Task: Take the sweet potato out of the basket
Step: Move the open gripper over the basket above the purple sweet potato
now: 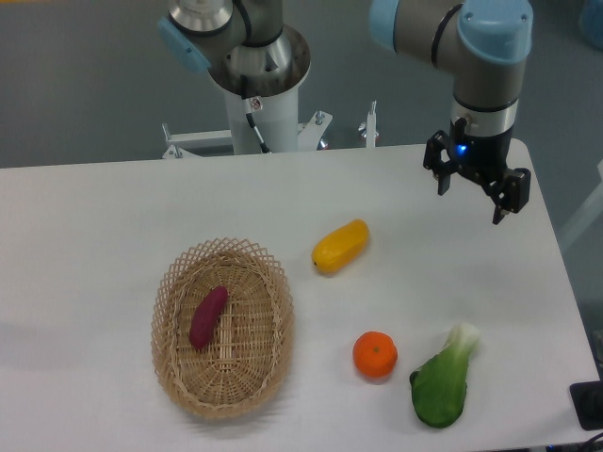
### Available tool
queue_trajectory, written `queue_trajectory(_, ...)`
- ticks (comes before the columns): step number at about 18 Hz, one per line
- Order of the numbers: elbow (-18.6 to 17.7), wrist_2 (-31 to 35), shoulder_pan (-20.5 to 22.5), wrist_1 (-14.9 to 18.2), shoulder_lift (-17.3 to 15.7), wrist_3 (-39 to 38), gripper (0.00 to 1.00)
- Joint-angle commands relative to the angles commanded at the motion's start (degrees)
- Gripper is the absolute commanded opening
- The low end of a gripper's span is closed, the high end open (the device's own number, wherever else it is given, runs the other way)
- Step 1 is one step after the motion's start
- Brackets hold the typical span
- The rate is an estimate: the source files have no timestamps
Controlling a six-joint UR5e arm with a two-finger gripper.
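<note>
black two-finger gripper point(477, 194) fingers apart, empty | slim magenta-purple sweet potato point(208, 317) well off to its lower left, inside oval tan wicker basket point(174, 377) | long axis runs near-to-far, slightly tilted

At the upper right of the frame we see our grey arm with its pale blue joint caps reaching in, wrist pointing straight down. Our black two-finger gripper point(473, 197) hangs below it, a blue light glowing on its body, jaws spread apart and holding nothing.
</note>
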State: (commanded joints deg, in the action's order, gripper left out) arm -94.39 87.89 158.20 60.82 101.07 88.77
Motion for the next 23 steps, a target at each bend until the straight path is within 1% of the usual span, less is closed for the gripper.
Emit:
queue_trajectory(5,-0.53,0.0,-0.88,-0.18,0.0,-0.52,1.0)
queue_trajectory(6,-0.7,-0.61,-1.57,-0.26,0.0,-1.31,1.0)
queue_trajectory(8,-2.1,-4.81,-2.02,-0.35,-0.09,-2.45,1.0)
queue_trajectory(9,-3.5,-6.84,-2.11,-0.87,-0.7,-5.94,1.0)
queue_trajectory(11,-5.35,-7.47,-3.16,-2.72,-1.67,-12.98,1.0)
queue_trajectory(12,-5.97,-7.47,-4.56,-2.72,-1.76,-15.01,1.0)
queue_trajectory(14,-6.24,-7.73,-8.77,-2.46,-1.58,-17.56,1.0)
queue_trajectory(16,-6.33,-7.82,-11.85,-2.46,-1.58,-25.88,1.0)
queue_trajectory(17,-6.42,-7.82,-14.3,-2.63,-1.23,-30.8,1.0)
queue_trajectory(18,-6.42,-7.65,-16.76,-2.72,-0.62,-34.68,1.0)
queue_trajectory(21,-6.24,-7.56,-22.22,-3.34,2.28,-46.19,1.0)
queue_trajectory(23,-5.63,-7.47,-25.91,-4.39,3.86,-51.39,1.0)
